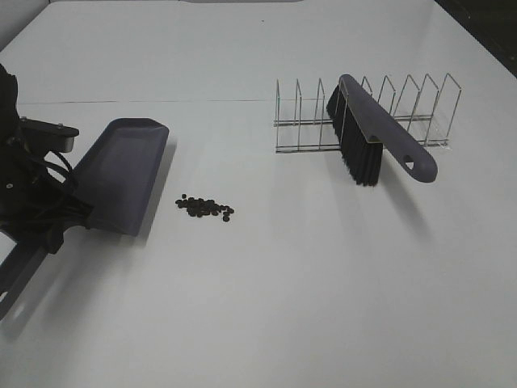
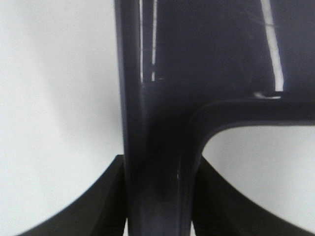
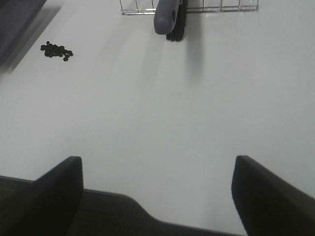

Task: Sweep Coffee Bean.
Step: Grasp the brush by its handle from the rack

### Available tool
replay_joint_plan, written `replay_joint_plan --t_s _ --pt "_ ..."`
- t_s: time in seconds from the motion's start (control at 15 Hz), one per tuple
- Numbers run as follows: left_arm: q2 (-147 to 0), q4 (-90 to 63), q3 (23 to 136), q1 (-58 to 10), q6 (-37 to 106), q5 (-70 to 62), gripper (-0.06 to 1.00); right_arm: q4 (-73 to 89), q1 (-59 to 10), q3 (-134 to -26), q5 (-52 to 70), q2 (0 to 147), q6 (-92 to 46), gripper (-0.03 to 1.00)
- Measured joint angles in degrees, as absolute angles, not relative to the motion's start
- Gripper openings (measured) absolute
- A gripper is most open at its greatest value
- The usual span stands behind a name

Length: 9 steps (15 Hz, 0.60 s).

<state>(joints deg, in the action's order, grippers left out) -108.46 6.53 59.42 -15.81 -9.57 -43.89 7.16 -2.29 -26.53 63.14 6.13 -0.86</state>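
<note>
Where the left gripper [image 2: 160, 196] sits: clamped on the dustpan [image 1: 125, 171] handle
Right gripper [image 3: 157, 169]: jaws wide apart, holding nothing, well apart from the brush [image 1: 367, 133]
Coffee beans [image 1: 204, 208]: small loose cluster on the table [image 1: 323, 291], near the pan's side, none inside
Brush: leaning in the wire rack [image 1: 420, 101], untouched
Progress: pan in hand; fetching the brush and sweeping remain
Materials: glossy moulded purple plastic, stiff black bristles, thin metal wire, matte white tabletop

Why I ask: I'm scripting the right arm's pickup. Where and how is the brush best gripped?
Grip the brush by its handle, the free end that juts out of the wire rack past the bristles. Come from above on the front side, with the fingers closing across the handle. The rack's dividers hem in the head, so it is probably harder to reach.
</note>
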Motion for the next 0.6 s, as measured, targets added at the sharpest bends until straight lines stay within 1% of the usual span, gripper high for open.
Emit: replay_joint_plan --t_s 0.53,0.6 --pt "-108.23 6.82 59.42 -15.81 -8.54 -43.95 0.33 7.62 -2.29 -39.13 63.2 27.39 1.2 0.77" --pt "-108.23 6.82 59.42 -15.81 -8.37 -44.58 0.33 7.62 -2.29 -43.03 63.48 32.95 1.2 0.77"
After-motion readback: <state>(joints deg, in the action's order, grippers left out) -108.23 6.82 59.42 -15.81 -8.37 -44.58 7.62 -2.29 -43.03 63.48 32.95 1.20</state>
